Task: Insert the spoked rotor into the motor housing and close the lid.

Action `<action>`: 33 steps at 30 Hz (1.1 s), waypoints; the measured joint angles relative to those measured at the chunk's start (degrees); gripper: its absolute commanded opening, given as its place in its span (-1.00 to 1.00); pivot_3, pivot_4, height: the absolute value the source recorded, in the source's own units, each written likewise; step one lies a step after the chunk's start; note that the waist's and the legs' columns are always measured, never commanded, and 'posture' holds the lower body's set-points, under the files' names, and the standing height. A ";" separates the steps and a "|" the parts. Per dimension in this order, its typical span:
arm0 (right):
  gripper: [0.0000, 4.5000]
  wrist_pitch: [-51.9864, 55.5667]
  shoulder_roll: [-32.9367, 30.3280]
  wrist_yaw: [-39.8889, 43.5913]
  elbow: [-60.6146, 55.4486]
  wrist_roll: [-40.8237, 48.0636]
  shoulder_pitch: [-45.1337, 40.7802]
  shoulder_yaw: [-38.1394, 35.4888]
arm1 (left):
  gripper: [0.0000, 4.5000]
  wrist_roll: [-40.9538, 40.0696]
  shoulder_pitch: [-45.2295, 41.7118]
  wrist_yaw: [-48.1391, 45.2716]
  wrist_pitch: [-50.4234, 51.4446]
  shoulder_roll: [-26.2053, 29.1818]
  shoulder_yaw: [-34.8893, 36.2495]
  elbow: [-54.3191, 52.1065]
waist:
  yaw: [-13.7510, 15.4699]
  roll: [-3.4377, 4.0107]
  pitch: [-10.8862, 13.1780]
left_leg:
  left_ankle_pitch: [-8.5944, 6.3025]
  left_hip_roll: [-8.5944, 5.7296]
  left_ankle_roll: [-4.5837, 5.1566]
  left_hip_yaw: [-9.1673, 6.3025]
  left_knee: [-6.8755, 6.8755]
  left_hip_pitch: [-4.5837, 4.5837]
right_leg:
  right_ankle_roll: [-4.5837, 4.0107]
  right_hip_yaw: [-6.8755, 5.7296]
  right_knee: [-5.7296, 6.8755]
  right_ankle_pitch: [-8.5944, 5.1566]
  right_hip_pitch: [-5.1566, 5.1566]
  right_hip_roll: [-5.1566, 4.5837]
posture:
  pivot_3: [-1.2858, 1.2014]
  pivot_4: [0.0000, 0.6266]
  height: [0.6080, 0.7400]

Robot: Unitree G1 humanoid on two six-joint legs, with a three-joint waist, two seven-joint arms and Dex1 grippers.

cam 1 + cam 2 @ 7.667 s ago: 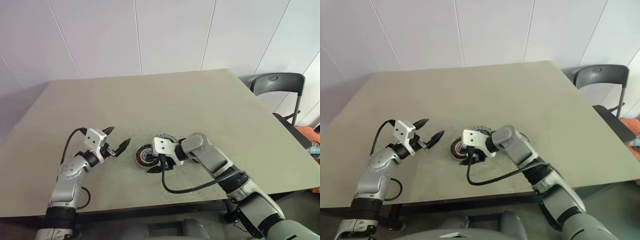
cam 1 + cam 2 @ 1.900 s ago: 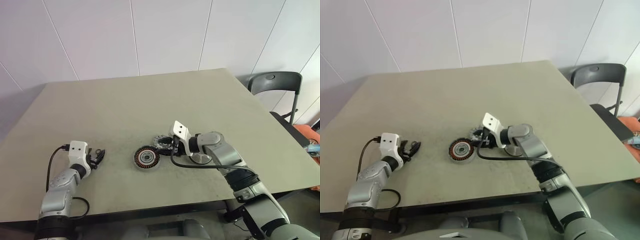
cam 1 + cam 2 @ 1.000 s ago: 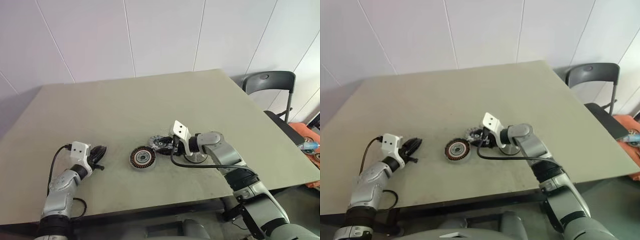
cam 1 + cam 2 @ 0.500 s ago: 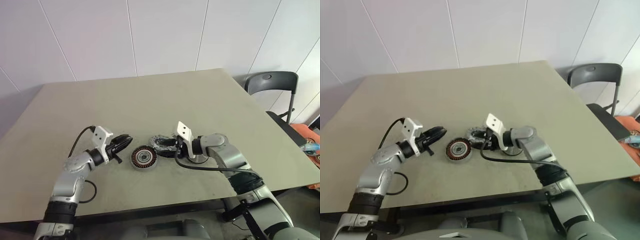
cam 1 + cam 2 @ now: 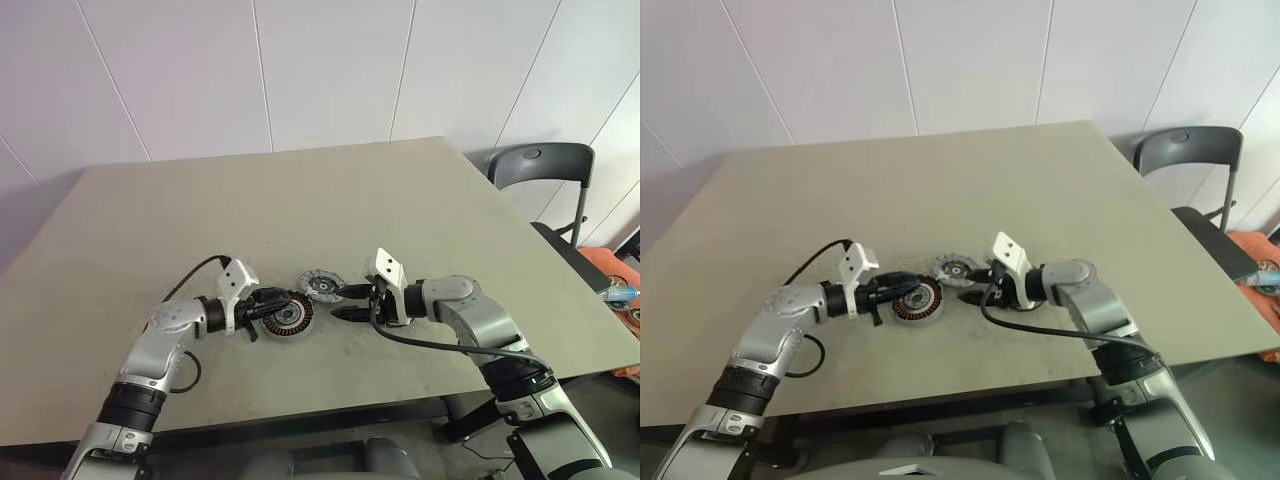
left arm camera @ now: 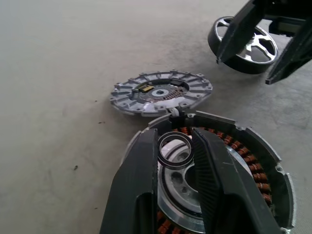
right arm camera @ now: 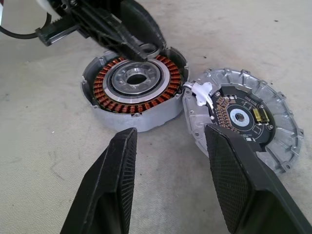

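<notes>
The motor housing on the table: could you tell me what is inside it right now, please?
Inside the motor housing sit a ring of copper windings and a silver centre with an open bore. The left gripper holds a small dark ring over it, covering part.

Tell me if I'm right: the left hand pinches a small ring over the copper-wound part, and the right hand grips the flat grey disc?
The right wrist view shows the right hand open and empty, the flat grey disc lying free on the table. The left hand does pinch a small ring over the copper-wound part.
</notes>
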 measured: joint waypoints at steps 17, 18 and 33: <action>0.03 -0.18 0.94 -1.25 0.12 -0.13 0.20 0.05 | -0.69 0.16 -0.35 -2.51 1.61 2.11 -0.72 -1.46 | -0.02 -0.01 0.01 | 0.00 0.00 0.00 0.00 0.05 0.00 | 0.02 0.00 0.02 0.01 0.02 0.00 | 0.03 -1.00 1.00; 0.03 -0.19 0.94 -1.28 0.12 -0.14 0.20 0.05 | -0.69 0.16 -0.05 -2.88 1.98 2.41 -1.01 -1.86 | -0.02 -0.01 0.01 | 0.00 0.00 0.01 0.00 0.05 0.00 | 0.02 0.00 0.02 0.01 0.03 0.00 | 0.03 -1.00 1.00; 0.03 -0.21 0.94 -1.36 0.12 -0.15 0.20 0.10 | -0.69 1.32 0.32 -2.05 1.17 2.16 -1.57 -1.57 | 0.00 0.00 0.01 | -0.03 0.00 0.05 0.00 0.36 -0.03 | 0.09 0.00 0.06 0.06 0.12 0.02 | 0.03 -1.00 1.00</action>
